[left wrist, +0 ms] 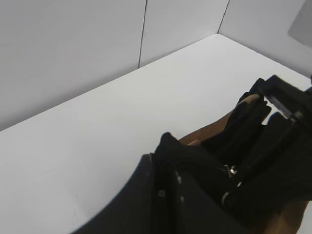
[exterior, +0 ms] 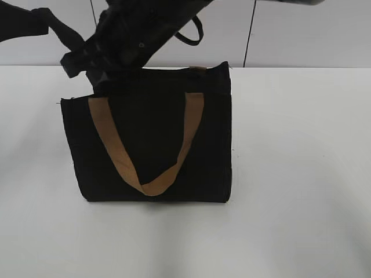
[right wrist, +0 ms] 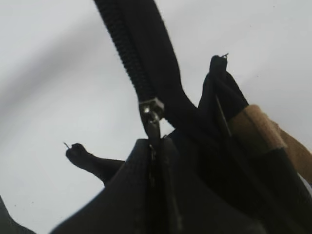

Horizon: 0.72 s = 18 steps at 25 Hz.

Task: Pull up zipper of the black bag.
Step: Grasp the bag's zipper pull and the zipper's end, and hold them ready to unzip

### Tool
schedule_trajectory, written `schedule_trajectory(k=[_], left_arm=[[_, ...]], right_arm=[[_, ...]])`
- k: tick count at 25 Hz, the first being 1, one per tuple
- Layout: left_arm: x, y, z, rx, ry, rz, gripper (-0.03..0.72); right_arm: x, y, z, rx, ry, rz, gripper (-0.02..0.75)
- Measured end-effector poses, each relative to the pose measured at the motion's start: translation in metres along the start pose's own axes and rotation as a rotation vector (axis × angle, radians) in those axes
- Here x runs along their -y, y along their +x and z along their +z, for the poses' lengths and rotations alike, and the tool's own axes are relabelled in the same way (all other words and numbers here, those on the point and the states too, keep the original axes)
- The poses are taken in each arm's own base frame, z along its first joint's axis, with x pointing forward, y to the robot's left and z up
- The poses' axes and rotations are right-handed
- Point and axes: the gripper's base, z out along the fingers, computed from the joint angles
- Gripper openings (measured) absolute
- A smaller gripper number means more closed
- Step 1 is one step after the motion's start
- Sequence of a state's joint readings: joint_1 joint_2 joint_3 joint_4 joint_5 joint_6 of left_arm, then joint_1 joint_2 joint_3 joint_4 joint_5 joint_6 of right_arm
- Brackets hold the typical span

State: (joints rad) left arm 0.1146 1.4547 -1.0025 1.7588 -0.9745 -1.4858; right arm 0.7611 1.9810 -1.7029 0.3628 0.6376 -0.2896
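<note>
The black bag (exterior: 151, 139) stands upright on the white table, one tan strap handle (exterior: 145, 185) hanging down its front. Both arms meet over its top left corner. In the right wrist view the silver-grey zipper (right wrist: 152, 109) sits on the black zip line (right wrist: 124, 53), and its tab runs down into my right gripper (right wrist: 156, 146), which is shut on it. In the left wrist view my left gripper (left wrist: 165, 163) is shut on the bag's black fabric at the end of the top edge. My right gripper (left wrist: 273, 102) shows there just beyond it.
The white table (exterior: 301, 174) lies around the bag, with a grey panelled wall (exterior: 290, 29) behind it. A black cable loop (exterior: 191, 35) hangs from the right arm above the bag's top edge.
</note>
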Motion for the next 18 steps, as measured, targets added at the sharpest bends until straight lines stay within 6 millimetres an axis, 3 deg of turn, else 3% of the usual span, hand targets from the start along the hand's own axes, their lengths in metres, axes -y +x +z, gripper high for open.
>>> schedule_trajectory(k=[4, 11, 18], left_arm=[[0.0, 0.0, 0.0, 0.0, -0.003, 0.0, 0.022], [0.0, 0.003, 0.001, -0.006, -0.002, -0.012, 0.022], [0.002, 0.003, 0.001, -0.005, 0.017, -0.013, 0.021]], right_arm=[[-0.005, -0.004, -0.019, -0.01, -0.013, -0.038, 0.009], [-0.006, -0.002, -0.021, -0.034, -0.024, -0.079, 0.009], [0.0, 0.005, 0.012, -0.016, -0.03, -0.02, 0.01]])
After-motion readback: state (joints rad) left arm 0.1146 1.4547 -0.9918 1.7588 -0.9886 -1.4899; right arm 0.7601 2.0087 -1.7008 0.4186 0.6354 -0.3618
